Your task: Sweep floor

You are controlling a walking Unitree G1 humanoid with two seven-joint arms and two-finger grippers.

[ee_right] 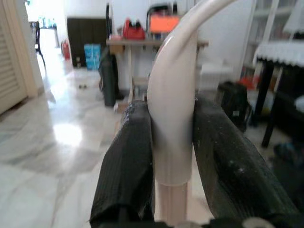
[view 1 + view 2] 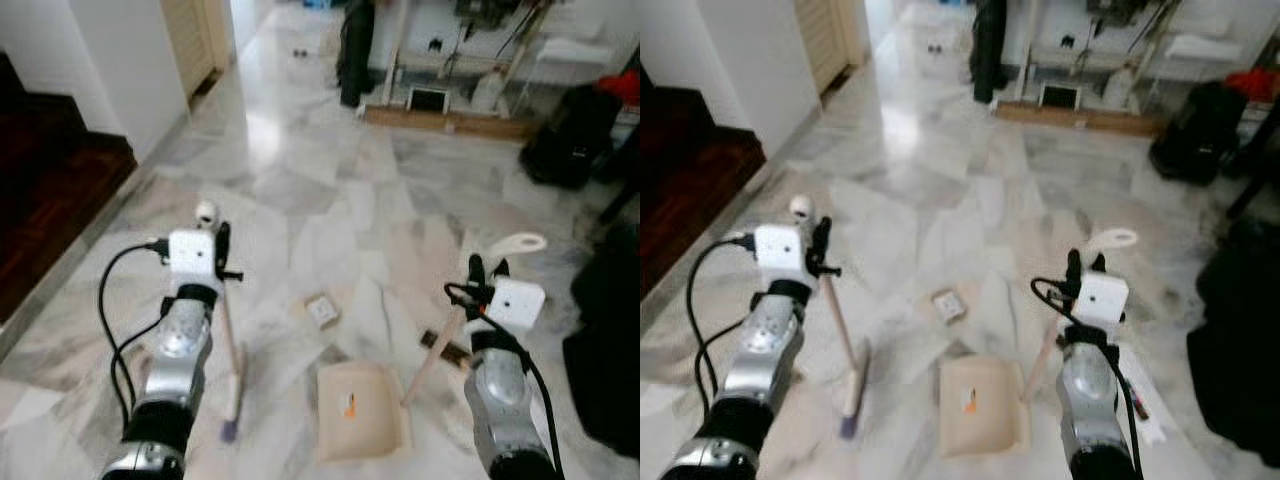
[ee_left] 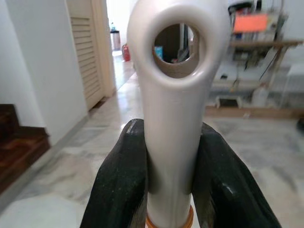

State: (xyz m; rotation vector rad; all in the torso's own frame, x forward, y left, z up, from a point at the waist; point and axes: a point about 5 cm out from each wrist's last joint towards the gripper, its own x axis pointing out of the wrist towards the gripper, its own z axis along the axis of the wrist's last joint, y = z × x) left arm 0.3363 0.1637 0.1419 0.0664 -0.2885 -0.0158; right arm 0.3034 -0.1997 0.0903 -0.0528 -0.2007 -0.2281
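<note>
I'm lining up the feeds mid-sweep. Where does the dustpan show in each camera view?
Left eye view: the dustpan lies on the floor at bottom centre, its handle running up to the right gripper.
Right eye view: the same pan, bottom centre, slightly further left.
Left wrist view: that gripper clamps the broom instead.
Right wrist view: its pale curved handle between the black fingers.
Shared landmark: the small square scrap ahead of the pan.

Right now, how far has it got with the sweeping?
Tools are picked up: the left gripper is shut on the broom, the right gripper on the dustpan handle. The pan sits on the floor, seemingly with a scrap inside. A paper scrap still lies ahead, unswept.
</note>
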